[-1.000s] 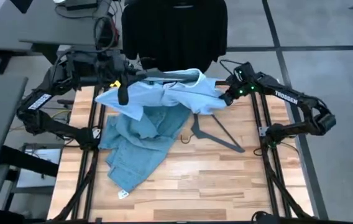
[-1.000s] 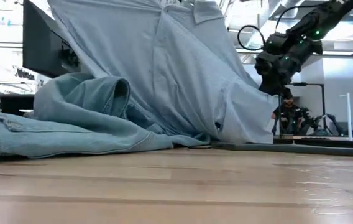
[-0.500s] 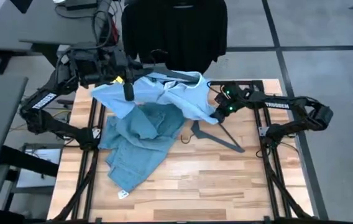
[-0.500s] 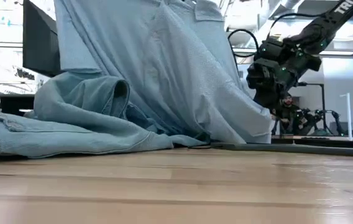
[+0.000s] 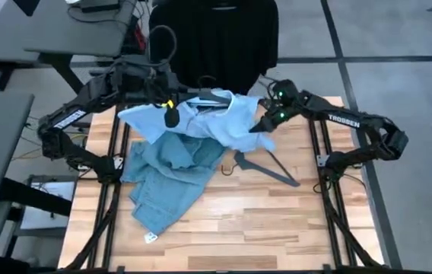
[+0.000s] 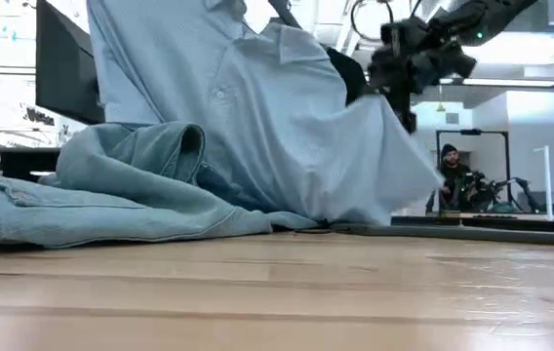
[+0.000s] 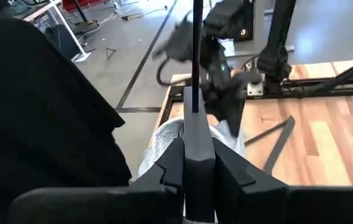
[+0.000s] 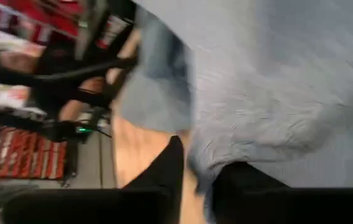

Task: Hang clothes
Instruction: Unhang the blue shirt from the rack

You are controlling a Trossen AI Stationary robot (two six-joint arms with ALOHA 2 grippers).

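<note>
The right claw [image 5: 262, 124] has just gone up, and it pulled the side of the blue shirt [image 5: 216, 118] up with it — its fingers are apart, not pinching the cloth. The left claw [image 7: 195, 163] is shut on a hanger [image 5: 204, 96] inside the shirt, above the table's [image 5: 277, 228] back edge. The shirt looks almost on, so hanging comes next. The jeans [image 5: 166, 179] lie waiting beside a spare hanger [image 5: 265, 164] — the black tee [image 5: 212, 34] already hangs.

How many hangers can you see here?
2 clearly: one hanger gripped by the left gripper inside the button shirt, a spare hanger on the table. The hung black t-shirt likely hides another.
</note>
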